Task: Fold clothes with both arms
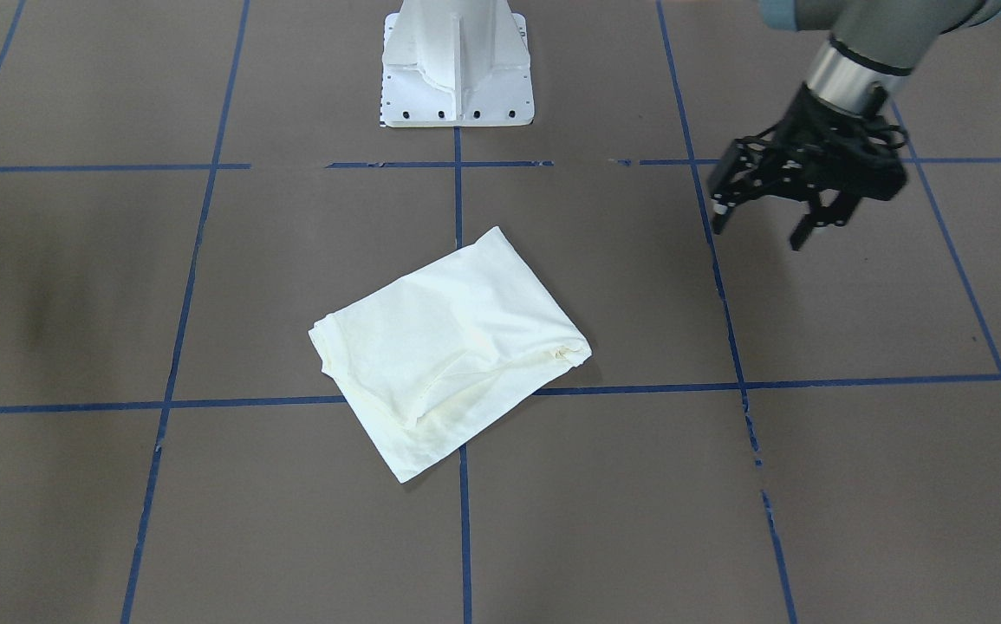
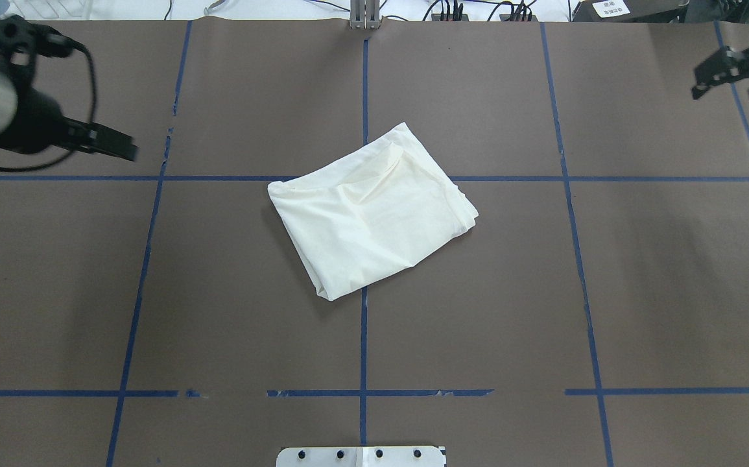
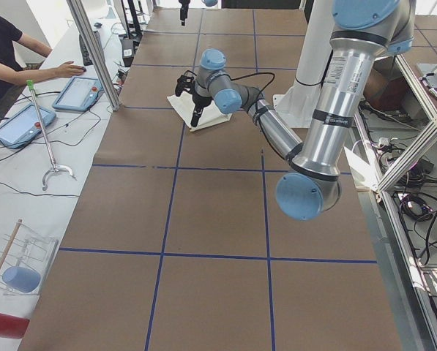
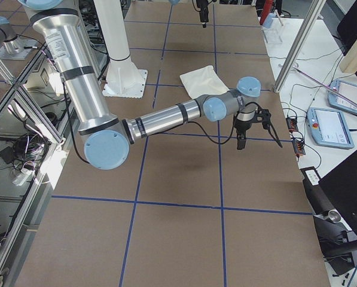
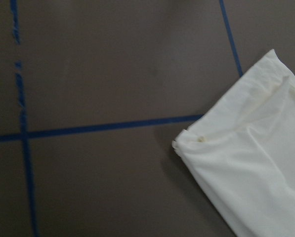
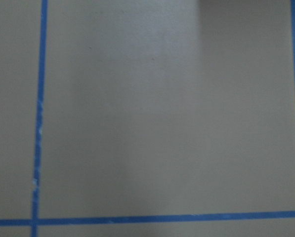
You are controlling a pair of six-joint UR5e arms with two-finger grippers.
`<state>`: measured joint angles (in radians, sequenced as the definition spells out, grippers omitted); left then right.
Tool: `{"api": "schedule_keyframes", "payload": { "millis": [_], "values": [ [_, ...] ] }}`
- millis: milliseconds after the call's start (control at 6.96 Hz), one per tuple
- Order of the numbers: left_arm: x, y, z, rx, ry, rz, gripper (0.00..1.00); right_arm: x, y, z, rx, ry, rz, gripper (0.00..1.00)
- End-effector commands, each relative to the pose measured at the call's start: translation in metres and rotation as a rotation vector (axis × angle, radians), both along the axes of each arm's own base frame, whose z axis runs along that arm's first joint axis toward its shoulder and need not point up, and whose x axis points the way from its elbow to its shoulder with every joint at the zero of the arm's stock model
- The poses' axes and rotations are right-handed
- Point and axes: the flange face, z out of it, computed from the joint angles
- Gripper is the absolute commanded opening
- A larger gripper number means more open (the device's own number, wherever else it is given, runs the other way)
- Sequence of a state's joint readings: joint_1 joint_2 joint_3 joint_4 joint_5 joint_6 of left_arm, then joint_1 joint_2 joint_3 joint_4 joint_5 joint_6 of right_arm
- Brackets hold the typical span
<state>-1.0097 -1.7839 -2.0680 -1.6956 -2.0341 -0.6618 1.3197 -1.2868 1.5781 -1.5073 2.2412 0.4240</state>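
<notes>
- The left hand [image 1: 764, 227] hangs above the surface [image 1: 812, 477] with its two black fingers spread apart and nothing between them. It is well off to the robot's left of the T-shirt [image 1: 452, 347].
- The right hand [image 2: 725, 92] sits at the far right corner of the overhead view, also spread and holding nothing, well apart from the garment.
- The T-shirt lies folded into a rough rectangle in the middle of the surface, plain cream side up. It is turned at an angle across the centre crossing of the blue tape lines [image 1: 205, 404].
- The front-facing view shows the left hand's open fingers plainly. The overhead view shows that hand side-on, with only one finger clear.
- The left wrist view catches one folded corner of the T-shirt at its lower right, with a small rumpled tuck at the corner. The right wrist view shows brown surface crossed by blue tape.
- In the exterior left view the left arm [image 3: 273, 124] and its hand pass in front of the T-shirt and cover part of it. The overhead and front-facing views show the whole garment unobstructed.
- The white pedestal base [image 1: 457, 69] stands at the robot's edge, in line with the centre tape line.
- Beside the surface, the exterior left view shows an operator [image 3: 2, 44] seated at a white bench with tablets [image 3: 75, 93].
</notes>
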Motion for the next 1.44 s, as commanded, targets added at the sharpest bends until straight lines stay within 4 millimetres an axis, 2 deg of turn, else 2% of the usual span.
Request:
{"api": "schedule_keyframes", "payload": {
  "millis": [0, 144, 287, 431, 574, 718, 862, 1005, 1149, 1293],
  "values": [
    [-0.175, -0.038, 0.106, 0.141, -0.238, 0.095, 1.0, 0.096, 0.063, 0.088, 0.059, 0.006, -0.11, 1.0],
    [-0.242, -0.048, 0.176, 0.169, -0.272, 0.204, 1.0, 0.131, 0.092, 0.12, 0.029, 0.005, -0.1, 1.0],
    [-0.281, -0.025, 0.226, 0.144, -0.235, 0.205, 1.0, 0.132, 0.109, 0.139, 0.002, 0.02, -0.099, 1.0],
    [-0.281, -0.022, 0.249, 0.106, -0.222, 0.197, 1.0, 0.131, 0.117, 0.146, -0.017, -0.005, -0.098, 1.0],
    [-0.282, -0.006, 0.304, 0.015, -0.228, 0.209, 1.0, 0.133, 0.121, 0.156, -0.02, 0.014, -0.113, 1.0],
    [-0.281, -0.007, 0.326, 0.013, -0.229, 0.202, 1.0, 0.132, 0.122, 0.157, -0.033, 0.003, -0.105, 1.0],
    [-0.282, -0.003, 0.337, -0.02, -0.225, 0.203, 1.0, 0.132, 0.136, 0.172, -0.066, -0.006, -0.107, 1.0],
    [-0.281, -0.002, 0.335, -0.081, -0.215, 0.194, 1.0, 0.137, 0.144, 0.176, -0.08, -0.044, -0.093, 1.0],
    [-0.28, -0.002, 0.319, -0.127, -0.198, 0.164, 1.0, 0.153, 0.156, 0.182, -0.092, -0.075, -0.056, 1.0],
    [-0.272, -0.002, 0.315, -0.173, -0.183, 0.141, 1.0, 0.163, 0.16, 0.18, -0.089, -0.096, -0.03, 1.0]
  ]
}}
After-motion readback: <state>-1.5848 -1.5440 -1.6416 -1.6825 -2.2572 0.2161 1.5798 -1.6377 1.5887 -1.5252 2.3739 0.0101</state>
